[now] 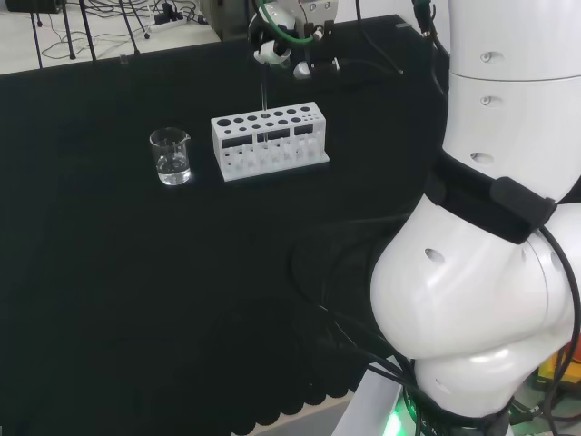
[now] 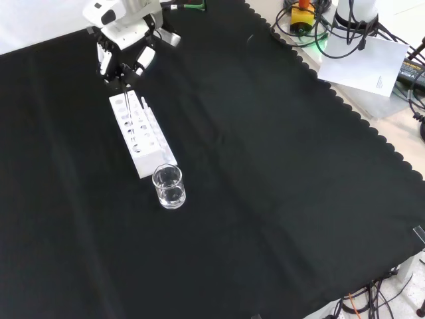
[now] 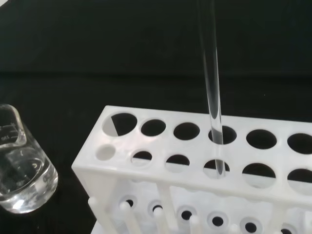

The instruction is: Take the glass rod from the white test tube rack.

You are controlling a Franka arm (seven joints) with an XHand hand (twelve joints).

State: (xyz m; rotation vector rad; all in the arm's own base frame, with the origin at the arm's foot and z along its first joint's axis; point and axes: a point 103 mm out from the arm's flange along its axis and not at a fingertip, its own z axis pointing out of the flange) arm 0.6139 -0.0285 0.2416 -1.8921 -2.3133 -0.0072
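Observation:
A white test tube rack (image 1: 269, 143) stands on the black cloth, and its rows of round holes appear close up in the wrist view (image 3: 161, 163). A thin clear glass rod (image 3: 212, 92) stands upright in one hole of the rack's back row. In the head view the glass rod (image 1: 264, 91) rises straight up to the hand (image 1: 275, 44), which hangs right above the rack with its fingers curled down and pinched on the rod's top. Seen from the front, the hand (image 2: 123, 48) sits over the rack's (image 2: 141, 133) far end.
A small glass beaker (image 1: 171, 156) with a little clear liquid stands left of the rack in the head view, and nearer than the rack in the front view (image 2: 169, 187). The arm's white links (image 1: 481, 272) stand at the head view's right. Cables lie beyond the cloth's edge.

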